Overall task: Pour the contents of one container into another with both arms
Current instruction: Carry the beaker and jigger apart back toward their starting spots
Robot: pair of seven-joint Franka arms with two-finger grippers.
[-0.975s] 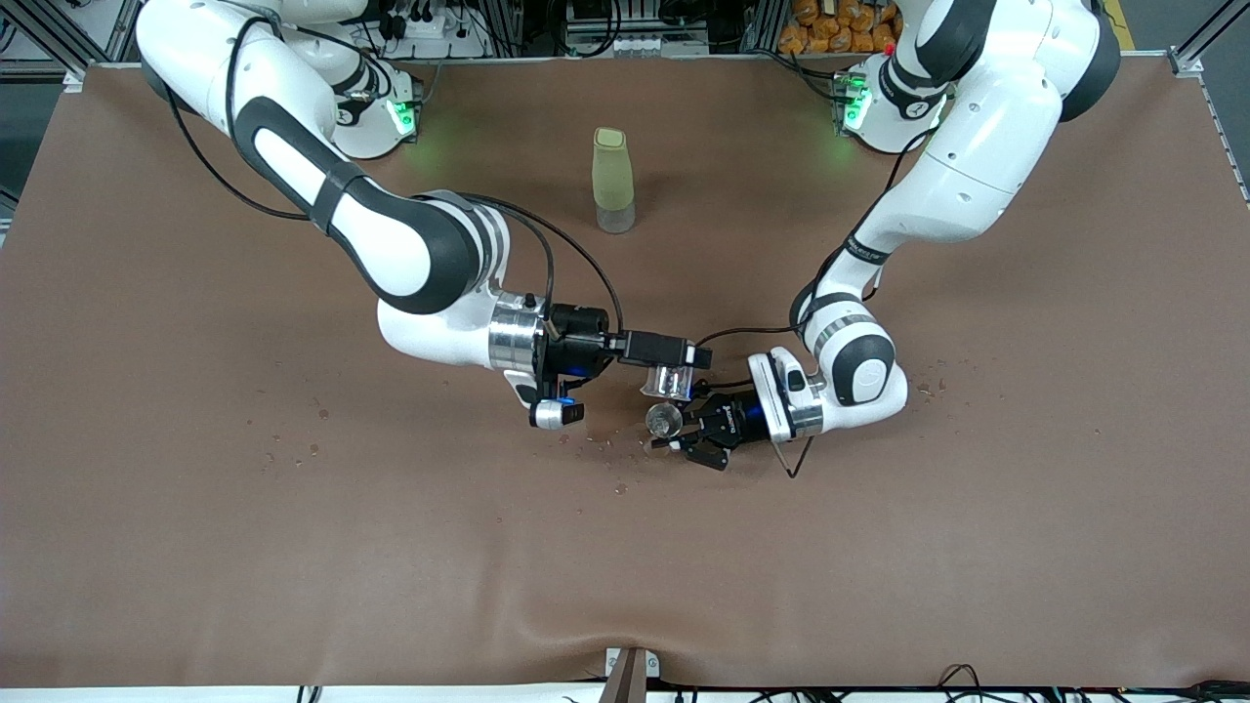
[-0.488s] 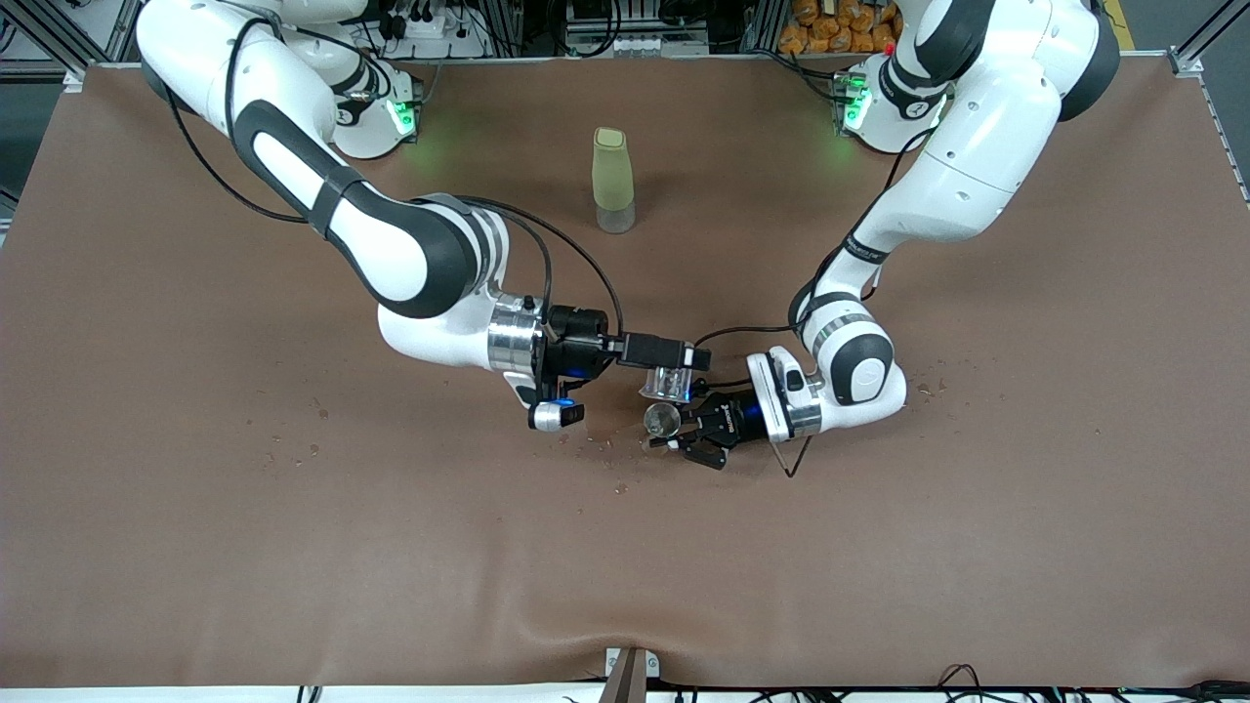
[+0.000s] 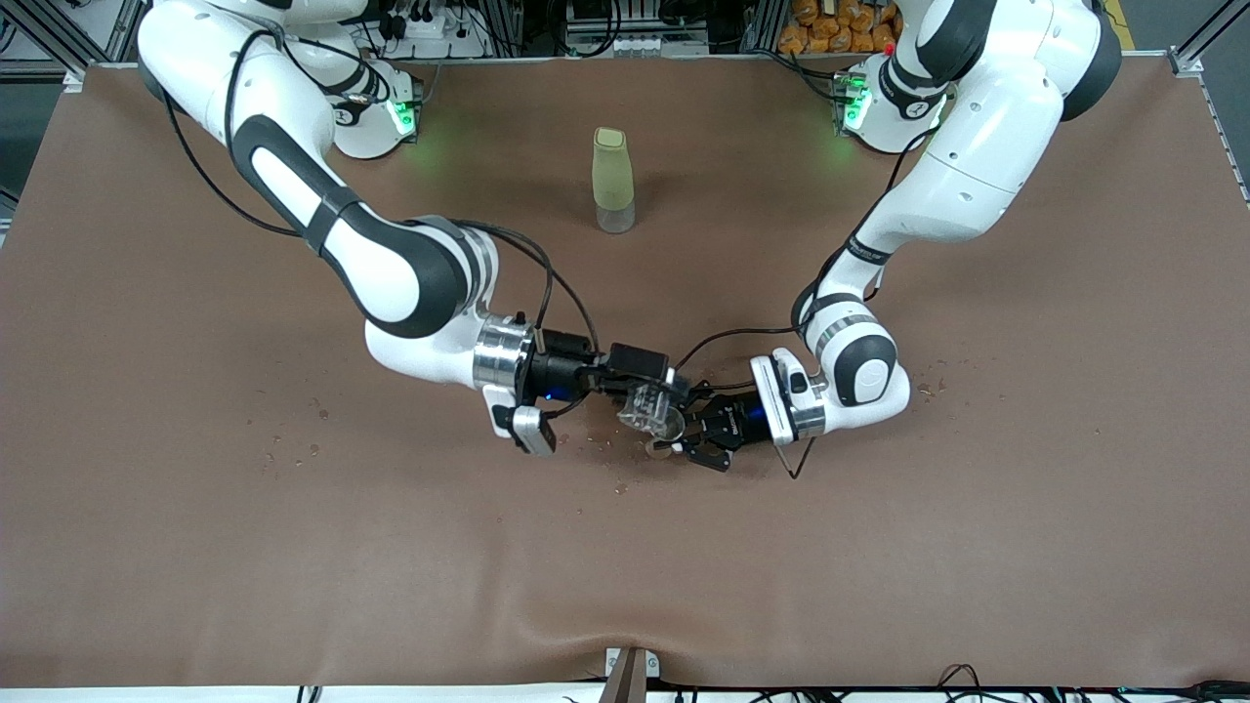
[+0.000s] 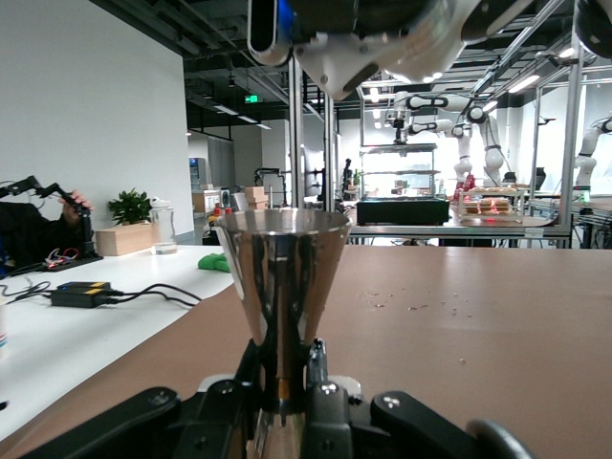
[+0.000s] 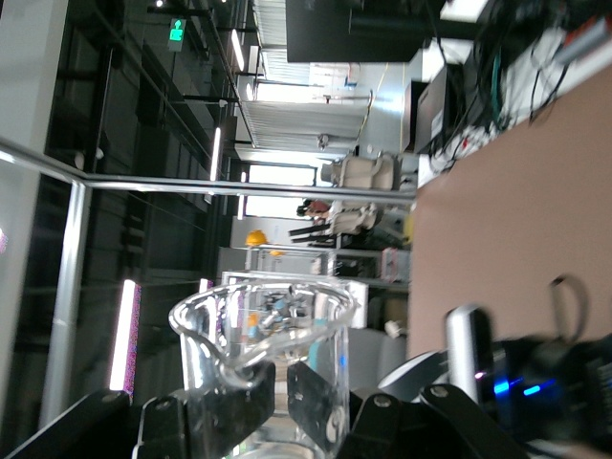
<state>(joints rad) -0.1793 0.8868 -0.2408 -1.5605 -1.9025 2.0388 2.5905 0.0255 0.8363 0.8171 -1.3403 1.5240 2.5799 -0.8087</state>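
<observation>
The clear glass measuring cup hangs tilted in my right gripper, which is shut on it, its lip leaning over the steel jigger. In the right wrist view the cup fills the middle, the black fingers pressed on its wall. My left gripper is shut on the jigger well above the brown table. In the left wrist view the jigger stands upright, its narrow waist pinched by my left gripper. Part of the right arm hangs above its rim.
A tall pale-green bottle stands toward the robots' bases, well apart from both hands. Small spilled bits dot the brown table cover around the grippers. A black cable trails beside the left wrist.
My right gripper has come down over the jigger and tipped the glass cup toward its rim. The left gripper and the jigger have hardly shifted.
</observation>
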